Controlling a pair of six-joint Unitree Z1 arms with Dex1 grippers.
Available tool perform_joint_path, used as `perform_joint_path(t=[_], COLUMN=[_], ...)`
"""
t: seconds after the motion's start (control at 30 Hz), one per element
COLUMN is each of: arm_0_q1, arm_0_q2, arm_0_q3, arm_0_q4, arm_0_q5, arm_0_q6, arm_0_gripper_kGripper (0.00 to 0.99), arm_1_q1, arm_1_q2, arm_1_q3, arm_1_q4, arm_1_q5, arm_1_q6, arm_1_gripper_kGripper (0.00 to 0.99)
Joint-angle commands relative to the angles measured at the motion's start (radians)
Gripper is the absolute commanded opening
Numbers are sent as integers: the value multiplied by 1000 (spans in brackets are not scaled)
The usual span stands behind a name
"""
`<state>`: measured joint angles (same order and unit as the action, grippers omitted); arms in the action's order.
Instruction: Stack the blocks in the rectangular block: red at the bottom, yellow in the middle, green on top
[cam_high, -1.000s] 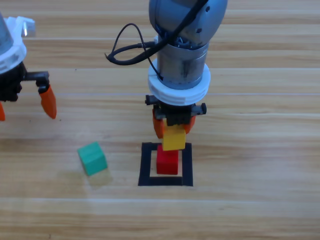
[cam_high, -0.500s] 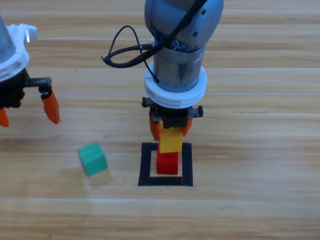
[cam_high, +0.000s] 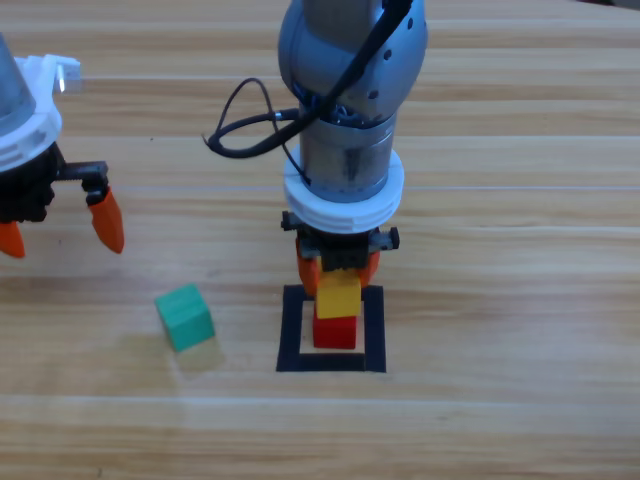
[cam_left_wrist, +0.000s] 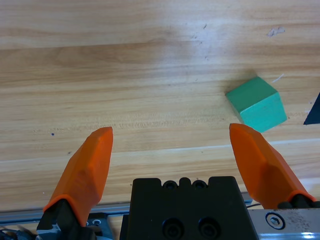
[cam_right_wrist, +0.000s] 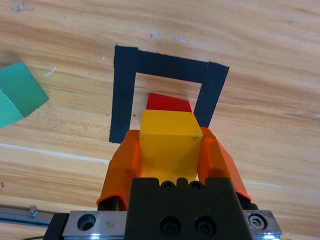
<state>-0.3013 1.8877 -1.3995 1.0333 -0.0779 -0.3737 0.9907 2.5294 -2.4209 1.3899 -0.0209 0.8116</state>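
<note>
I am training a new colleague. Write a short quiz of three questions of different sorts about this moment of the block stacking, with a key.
1. True or false: the right tool is shut on the yellow cube.
2. Multiple choice: where is the green cube? A) inside the tape square B) on the bare table, to the picture's left of the square C) on top of the red cube
3. Fill in: the left tool holds nothing and its jaws are ____.

Key: 1 true; 2 B; 3 open.
</note>
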Motion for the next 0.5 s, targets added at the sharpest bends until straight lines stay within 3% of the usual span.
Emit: perform_joint_path(t=[0.03,0.4,0.43,0.5], arm_0_q1=[16,17,16,17], arm_0_q2=[22,25,28,30], arm_0_q3=[28,34,34,36], arm_0_q4=[-15,-26,-27,-30], arm_0_q5=[-14,-26,-26,-28], arm_0_q6=[13,26,27,27], arm_0_gripper_kGripper=[990,990,990,990], arm_1_q1=[28,45,45,45], arm_1_q2=[58,46,46,46], arm_1_q3=[-4,-3,-3,-1], arm_1_q4=[8,8,8,9], arm_1_q5=[1,-24,-22,-22], arm_1_q6=[6,14,14,14], arm_1_gripper_kGripper=[0,0,57,304])
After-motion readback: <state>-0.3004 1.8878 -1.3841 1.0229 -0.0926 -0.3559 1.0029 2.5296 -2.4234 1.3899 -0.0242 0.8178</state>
